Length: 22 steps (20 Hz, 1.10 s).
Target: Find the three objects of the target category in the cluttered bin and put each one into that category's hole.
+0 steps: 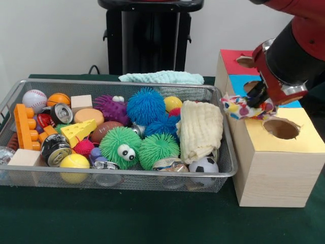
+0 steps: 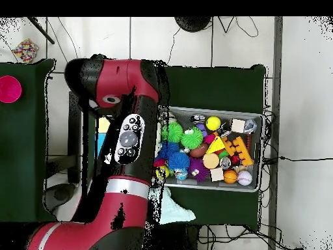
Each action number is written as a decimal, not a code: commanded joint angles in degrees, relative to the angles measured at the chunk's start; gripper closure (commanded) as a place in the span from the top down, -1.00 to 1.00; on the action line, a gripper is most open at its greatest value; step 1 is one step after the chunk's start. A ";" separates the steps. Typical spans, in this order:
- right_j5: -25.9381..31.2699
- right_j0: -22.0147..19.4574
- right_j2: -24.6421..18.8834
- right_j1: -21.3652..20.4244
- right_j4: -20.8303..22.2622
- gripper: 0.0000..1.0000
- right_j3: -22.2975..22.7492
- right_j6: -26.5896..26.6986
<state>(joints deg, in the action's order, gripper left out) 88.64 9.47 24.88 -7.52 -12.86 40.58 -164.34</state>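
With the fingers (image 1: 252, 104) clamped on the spotted multicoloured cloth (image 1: 239, 109), the arm should centre it over the yellow-topped wooden box's round hole (image 1: 281, 128) before letting go.

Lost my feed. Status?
Gripper shut on spotted cloth. Cloth beside yellow hole, not in. Nothing in the way.

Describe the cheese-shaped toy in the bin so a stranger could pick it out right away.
Start at the wire mesh bin on the green table and go to its left half in the front view. There, just right of the orange building block and left of the brown toy football, lies the cheese toy. It is the only yellow wedge with round holes; the other yellow things nearby are plain balls.
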 commanded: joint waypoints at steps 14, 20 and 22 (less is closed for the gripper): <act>-20.63 -2.58 -9.57 3.03 -4.19 -1.00 9.90 -6.16; -10.53 -2.61 -8.29 1.49 -3.35 -1.00 8.66 -2.41; -9.48 -2.34 -7.38 0.45 -2.51 -1.00 9.39 -1.68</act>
<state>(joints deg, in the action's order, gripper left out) 72.30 7.85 24.08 -6.77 -14.04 41.54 -164.34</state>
